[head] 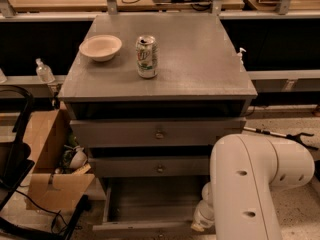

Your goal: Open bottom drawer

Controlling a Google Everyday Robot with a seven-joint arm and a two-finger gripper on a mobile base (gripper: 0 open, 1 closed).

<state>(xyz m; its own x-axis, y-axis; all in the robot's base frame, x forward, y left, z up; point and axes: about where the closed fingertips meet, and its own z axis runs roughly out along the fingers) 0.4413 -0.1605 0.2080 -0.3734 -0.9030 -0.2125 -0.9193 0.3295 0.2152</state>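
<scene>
1. Grey cabinet [200, 79] of three drawers: above and to the left of the gripper [200, 223], with its flat top well above.
2. White robot arm [250, 184]: just right of the gripper and partly in front of it, hiding most of it. Bulky, filling the lower right corner of the view.
3. Bottom drawer [150, 204]: lowest of the three and pulled out toward the camera, plain grey inside on show. Immediately left of the gripper, with the front right corner closest to it. Contact between the two not discernible.
4. Top drawer front [125, 133]: well above the gripper and to its left, small round knob [159, 133] at centre.
5. Middle drawer front [125, 167]: between the top drawer front and the open bottom drawer, above and left of the gripper, knob at centre.
6. Cardboard box [47, 154]: on the floor far to the left of the gripper, just beside the cabinet, flaps open.
7. Pale bowl [100, 47]: on the cabinet top, high above the gripper and well to its left.
8. Drink can [146, 56]: upright on the cabinet top, high above the gripper, near the bowl on the gripper's side of it and not touching it.
9. Gripper: low at the bottom drawer's right front corner, under the arm, pale tip pointing downward. Grip state: cannot tell, open or closed.
</scene>
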